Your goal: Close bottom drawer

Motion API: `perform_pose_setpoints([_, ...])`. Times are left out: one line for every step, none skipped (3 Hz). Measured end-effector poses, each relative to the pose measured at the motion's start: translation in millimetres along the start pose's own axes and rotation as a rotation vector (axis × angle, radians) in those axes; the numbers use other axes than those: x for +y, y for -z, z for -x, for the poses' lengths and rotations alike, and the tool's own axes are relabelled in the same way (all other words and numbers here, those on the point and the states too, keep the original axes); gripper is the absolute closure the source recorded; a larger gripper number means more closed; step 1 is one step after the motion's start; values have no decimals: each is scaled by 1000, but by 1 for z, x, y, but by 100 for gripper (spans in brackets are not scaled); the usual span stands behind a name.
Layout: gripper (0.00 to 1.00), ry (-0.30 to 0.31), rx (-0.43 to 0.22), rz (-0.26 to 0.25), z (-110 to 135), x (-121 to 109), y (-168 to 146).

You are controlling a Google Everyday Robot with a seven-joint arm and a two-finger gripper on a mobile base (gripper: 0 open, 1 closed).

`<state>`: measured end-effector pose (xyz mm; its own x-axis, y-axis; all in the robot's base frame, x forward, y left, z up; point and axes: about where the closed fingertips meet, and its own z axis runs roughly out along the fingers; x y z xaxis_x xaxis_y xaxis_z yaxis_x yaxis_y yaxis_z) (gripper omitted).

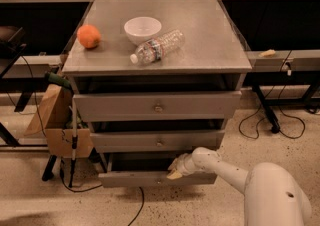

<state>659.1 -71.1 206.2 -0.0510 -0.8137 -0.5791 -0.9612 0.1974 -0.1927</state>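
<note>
The gripper (pixel 175 171) sits at the front's top edge of the bottom drawer (pixel 145 179); whether it is open or closed cannot be told. The drawer stands pulled out, lowest in the cabinet (pixel 210 35), under an orange (pixel 88 36), bowl (pixel 142 30) and bottle (pixel 157 46).

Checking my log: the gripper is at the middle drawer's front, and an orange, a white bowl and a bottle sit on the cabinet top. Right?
No. The camera view shows the gripper at the front of the bottom drawer, not the middle drawer; the orange, white bowl and bottle are on the cabinet top.
</note>
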Motion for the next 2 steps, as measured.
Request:
perform_pose_setpoints([100,11,-2,-13,6,-5,0])
perform_pose_setpoints([85,19,-9,-26,11,-8,-1])
